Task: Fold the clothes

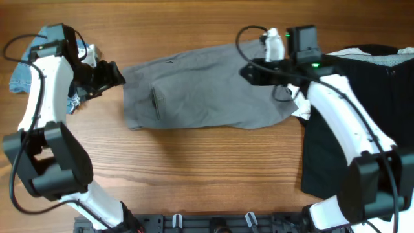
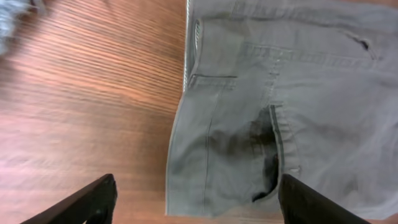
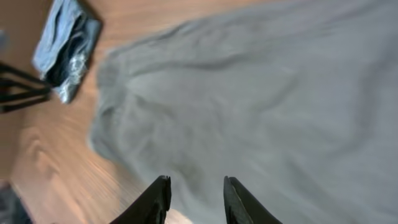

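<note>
Wooden table (image 1: pixel 207 168): grey shorts (image 1: pixel 207 90) lie left-to-right, waistband (image 2: pixel 189 74) left; left jaws released, right jaws seemingly too.

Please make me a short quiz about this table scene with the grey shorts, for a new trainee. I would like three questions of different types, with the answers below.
1. True or false: the left jaws are shut on the grey shorts.
2. What lies at the left end of the table? A) a white towel B) blue denim shorts C) a red sock
3. In one word: what colour is the cloth at the right end of the table?

Key:
1. False: they stand wide open and hold nothing.
2. B
3. Black
</note>
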Controlling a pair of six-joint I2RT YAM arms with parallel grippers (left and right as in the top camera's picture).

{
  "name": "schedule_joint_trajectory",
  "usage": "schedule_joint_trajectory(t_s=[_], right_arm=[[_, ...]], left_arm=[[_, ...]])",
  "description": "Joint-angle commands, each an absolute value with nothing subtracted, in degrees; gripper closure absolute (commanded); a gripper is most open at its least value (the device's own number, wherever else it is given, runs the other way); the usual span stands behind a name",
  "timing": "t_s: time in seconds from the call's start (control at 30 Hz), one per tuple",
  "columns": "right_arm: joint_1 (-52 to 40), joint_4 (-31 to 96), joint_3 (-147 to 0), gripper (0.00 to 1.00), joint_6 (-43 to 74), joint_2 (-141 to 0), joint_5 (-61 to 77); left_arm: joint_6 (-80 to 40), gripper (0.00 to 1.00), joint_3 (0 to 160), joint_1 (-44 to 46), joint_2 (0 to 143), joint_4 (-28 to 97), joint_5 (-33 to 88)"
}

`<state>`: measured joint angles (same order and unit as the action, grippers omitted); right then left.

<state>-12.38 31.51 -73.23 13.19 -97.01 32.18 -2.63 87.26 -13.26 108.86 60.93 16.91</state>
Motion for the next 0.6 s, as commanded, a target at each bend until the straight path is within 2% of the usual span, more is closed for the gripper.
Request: schedule_joint_trajectory(t_s=[0.0,0.1,0.33,0.43,0.57], right_arm=[[-15.68,29.89,-71.99,0.71,25.69,-104.99,29.74],[-16.56,29.34,-71.99,0.72,31.44,-111.57,29.71],[-16.56,29.17,-71.99,0.73,31.38,-117.99,29.43],[-16.53,29.17,-71.99,0.73,31.44,-118.15,27.53],[-16.56,29.15,-71.99,0.73,31.46,-118.15,27.40]], left_arm=[[3.27,0.16,83.59,-13.39,114.02,58.13,24.01],[5.23,0.16,83.46,-13.23,116.84,57.04,25.76],[7.75,0.15,83.46,-12.73,120.60,54.33,24.86],[7.73,0.26,83.46,-11.70,123.98,54.00,24.97],[7.73,0.30,83.46,-7.57,128.64,53.71,25.08]])
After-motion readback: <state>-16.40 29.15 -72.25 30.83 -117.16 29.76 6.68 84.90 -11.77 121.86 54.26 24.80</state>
